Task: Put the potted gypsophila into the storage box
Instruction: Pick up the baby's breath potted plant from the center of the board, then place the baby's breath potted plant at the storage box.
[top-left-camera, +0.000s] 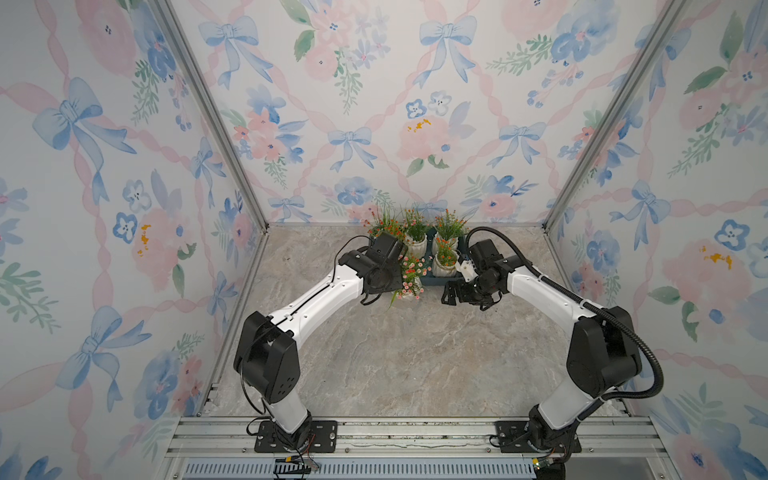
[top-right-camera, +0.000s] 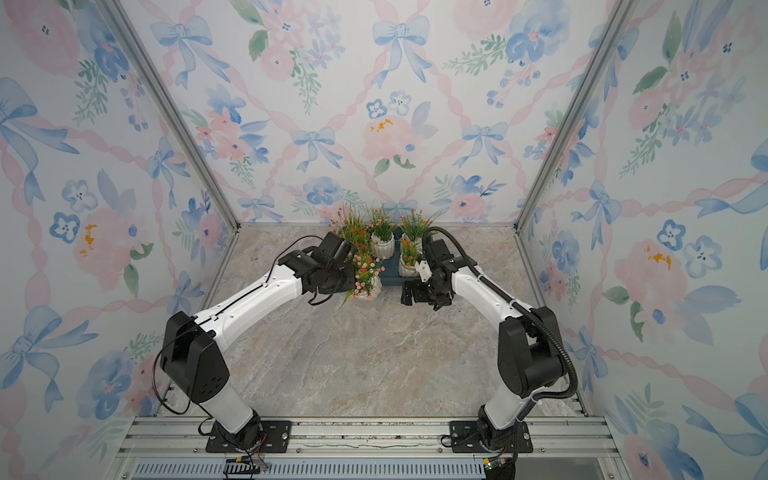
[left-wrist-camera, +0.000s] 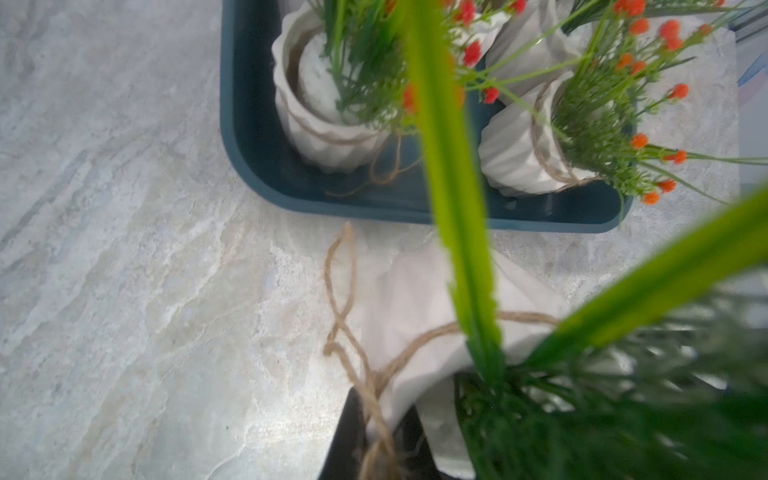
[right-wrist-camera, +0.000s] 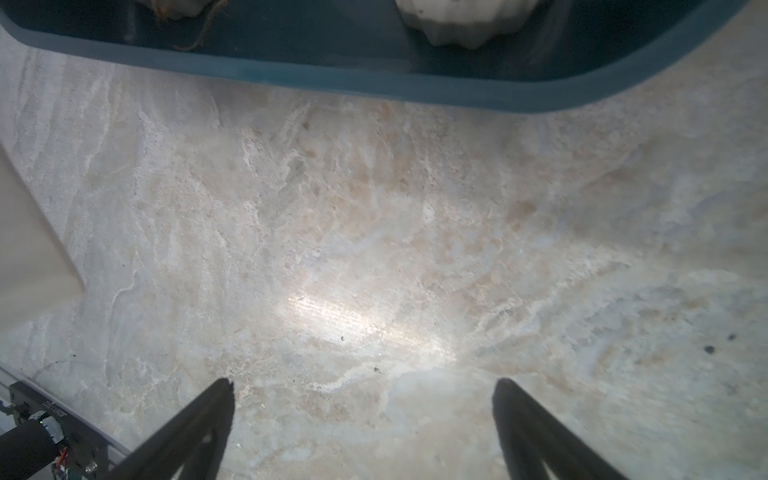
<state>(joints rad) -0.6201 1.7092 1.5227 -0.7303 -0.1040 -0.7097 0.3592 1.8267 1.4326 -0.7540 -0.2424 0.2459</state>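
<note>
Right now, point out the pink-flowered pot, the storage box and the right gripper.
pink-flowered pot (top-left-camera: 410, 275): in a top view, on its blossoms.
storage box (right-wrist-camera: 374, 81): right wrist view, on its near rim.
right gripper (right-wrist-camera: 365, 384): right wrist view, midway between its open fingertips.

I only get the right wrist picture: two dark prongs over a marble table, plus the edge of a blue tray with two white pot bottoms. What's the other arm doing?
Observer: The left hand is shut on a pink-blossomed pot, with the twine bow dangling by its fingers.
Operator: Is that one in the tray already?
Observer: Not yet. In both top views it is outside the storage box, just off the box's near left corner. Whether it rests on the table or is lifted, I cannot tell.
</note>
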